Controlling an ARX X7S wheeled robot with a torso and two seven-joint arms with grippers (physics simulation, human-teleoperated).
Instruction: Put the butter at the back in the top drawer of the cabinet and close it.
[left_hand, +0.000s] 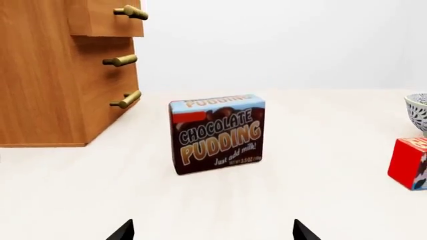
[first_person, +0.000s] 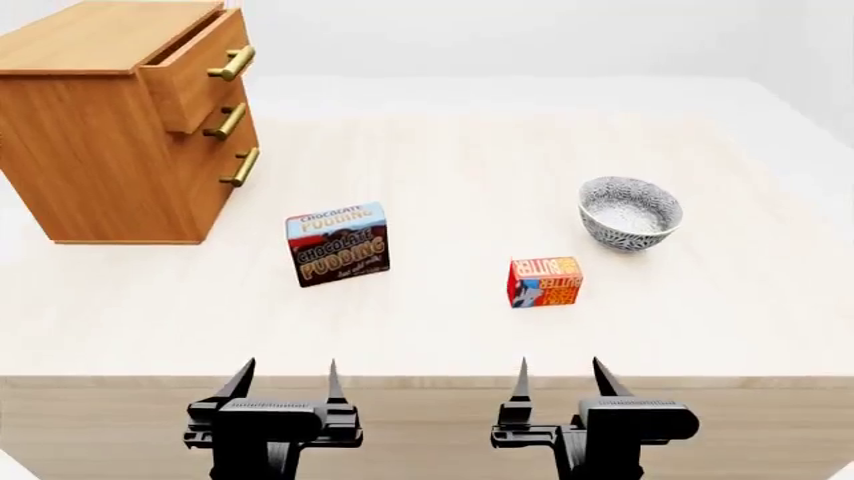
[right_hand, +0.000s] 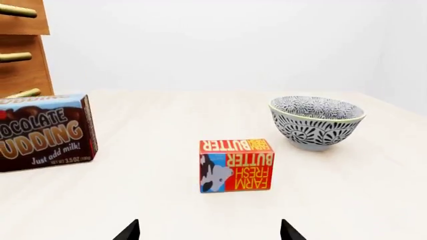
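Both sets of jaws stand wide apart and hold nothing. The left gripper (first_person: 287, 385) and the right gripper (first_person: 561, 385) sit side by side at the near edge of the table (first_person: 441, 330), fingertips pointing forward over it, touching none of the items.

The butter (first_person: 543, 281), a small red-orange box, rests on the table just ahead of the right gripper, well apart from it. In the right wrist view it lies almost centred between that gripper's fingertips, label upside down. A patterned bowl (first_person: 630, 212) stands near it, farther back and to the right, not touching. A larger pudding box (first_person: 338, 244) stands upright to the butter's left, ahead of the left gripper.

The cabinet (first_person: 94, 150) sits at the far left of the table. Its top drawer (first_person: 198, 70) juts forward beyond the two below, so it appears already pulled partly open; its inside cannot be seen from here. The brass handle (first_person: 231, 64) is free.

As a judgement of progress: the drawer seems to be open, but the butter is untouched and still out on the table. What remains is nearly everything: grasp the butter, likely with the right arm since it is lined up, carry it across to the cabinet, set it deep in the drawer, then push the drawer shut.
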